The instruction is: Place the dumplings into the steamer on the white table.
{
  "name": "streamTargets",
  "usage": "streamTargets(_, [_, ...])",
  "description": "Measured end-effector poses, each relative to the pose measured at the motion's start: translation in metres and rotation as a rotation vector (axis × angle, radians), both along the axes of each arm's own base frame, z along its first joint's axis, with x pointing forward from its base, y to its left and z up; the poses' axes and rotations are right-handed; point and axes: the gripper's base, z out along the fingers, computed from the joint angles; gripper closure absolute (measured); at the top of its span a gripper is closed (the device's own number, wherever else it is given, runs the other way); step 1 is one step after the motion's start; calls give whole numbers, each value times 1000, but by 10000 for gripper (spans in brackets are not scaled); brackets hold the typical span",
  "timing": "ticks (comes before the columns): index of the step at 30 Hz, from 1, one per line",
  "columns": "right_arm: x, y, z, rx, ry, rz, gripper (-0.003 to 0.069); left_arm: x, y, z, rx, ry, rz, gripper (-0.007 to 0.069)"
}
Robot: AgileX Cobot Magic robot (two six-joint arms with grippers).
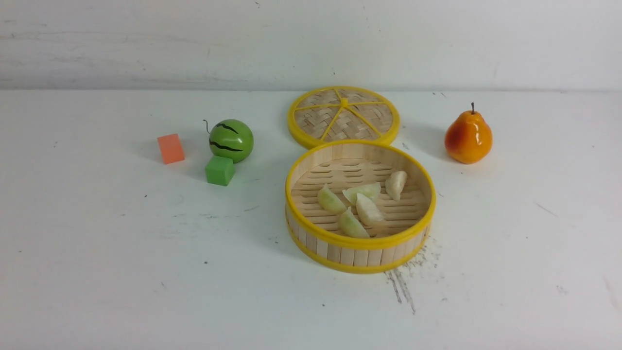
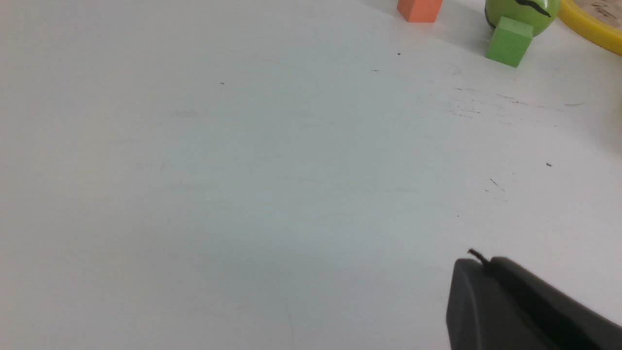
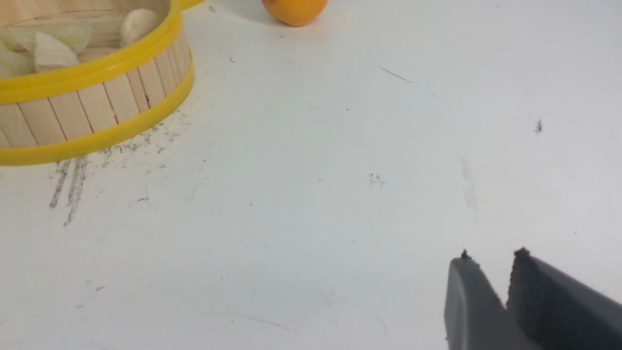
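Left end effector (image 2: 478,265), cut off at frame edge, has fingers pressed together above bare desk (image 2: 243,194); orange cube (image 2: 420,8) and green cube (image 2: 509,41) lie well ahead. Right end effector (image 3: 491,260) shows a narrow gap, empty; steamer (image 3: 97,92), partly cropped, holds the dumplings (image 1: 362,204).

Left pincer (image 2: 478,265): dark grey matte fingers, rounded tips. Right pincer (image 3: 493,260): same grey, frayed tips.

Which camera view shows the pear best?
The front view: the whole pear stands on the white table, right of the steamer. The right wrist view shows only its lower part; the left wrist view shows none.
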Motion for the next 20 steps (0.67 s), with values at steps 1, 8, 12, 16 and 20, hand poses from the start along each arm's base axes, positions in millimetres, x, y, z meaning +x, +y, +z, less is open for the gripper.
streamTargets(1, [0,0,0,0,0,0,526,0,0,0,0,0,0,615])
streamTargets(8, [0,0,0,0,0,0,522,0,0,0,0,0,0,608])
streamTargets(12, [0,0,0,0,0,0,517,0,0,0,0,0,0,603])
streamTargets(16, [0,0,0,0,0,0,512,0,0,0,0,0,0,600])
streamTargets(20, [0,0,0,0,0,0,509,0,0,0,0,0,0,601])
